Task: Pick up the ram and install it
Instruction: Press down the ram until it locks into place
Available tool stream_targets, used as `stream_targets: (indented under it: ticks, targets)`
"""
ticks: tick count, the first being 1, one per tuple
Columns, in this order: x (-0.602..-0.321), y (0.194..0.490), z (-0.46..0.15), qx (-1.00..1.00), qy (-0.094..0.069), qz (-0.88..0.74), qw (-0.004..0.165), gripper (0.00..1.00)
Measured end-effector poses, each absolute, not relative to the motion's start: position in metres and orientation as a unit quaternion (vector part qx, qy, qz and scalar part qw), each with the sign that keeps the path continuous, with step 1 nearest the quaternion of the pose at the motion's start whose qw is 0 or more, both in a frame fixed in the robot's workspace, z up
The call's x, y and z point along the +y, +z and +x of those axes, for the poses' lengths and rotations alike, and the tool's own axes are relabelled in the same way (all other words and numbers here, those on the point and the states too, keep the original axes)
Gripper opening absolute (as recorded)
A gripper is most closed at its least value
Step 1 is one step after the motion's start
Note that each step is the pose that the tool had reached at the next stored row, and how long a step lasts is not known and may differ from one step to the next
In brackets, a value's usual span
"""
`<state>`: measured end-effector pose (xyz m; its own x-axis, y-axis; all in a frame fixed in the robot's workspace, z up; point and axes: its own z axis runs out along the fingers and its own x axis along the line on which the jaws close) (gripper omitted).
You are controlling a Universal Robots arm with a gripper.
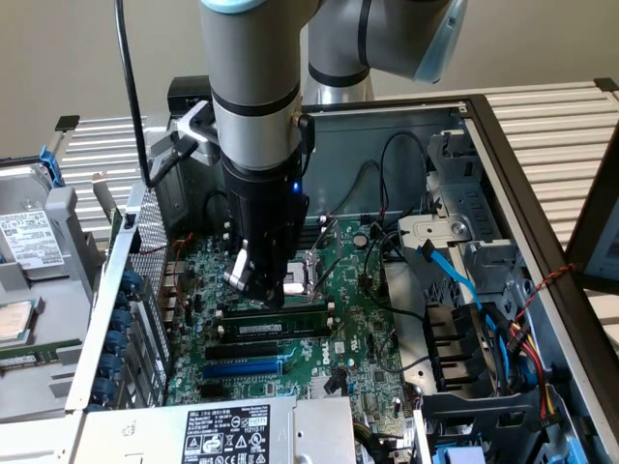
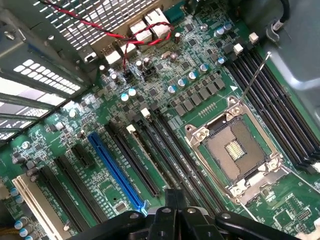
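The open computer case (image 1: 503,174) holds a green motherboard (image 1: 368,319). The arm reaches straight down into it, the gripper (image 1: 259,280) low over the board beside the empty processor socket (image 2: 235,152). Whether its fingers are parted or closed cannot be told. The ram (image 1: 280,317) lies in a slot just below the gripper. It looks light, stiff and fragile, best held by its long edges.
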<state>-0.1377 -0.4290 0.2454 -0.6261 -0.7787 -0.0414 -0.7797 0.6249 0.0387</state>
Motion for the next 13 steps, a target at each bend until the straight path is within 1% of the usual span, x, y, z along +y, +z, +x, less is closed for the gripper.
stream_targets:
  ticks: [13]
  targets:
    - [-0.429, 0.244, -0.1377, 0.939, 0.023, -0.342, 0.012, 0.12]
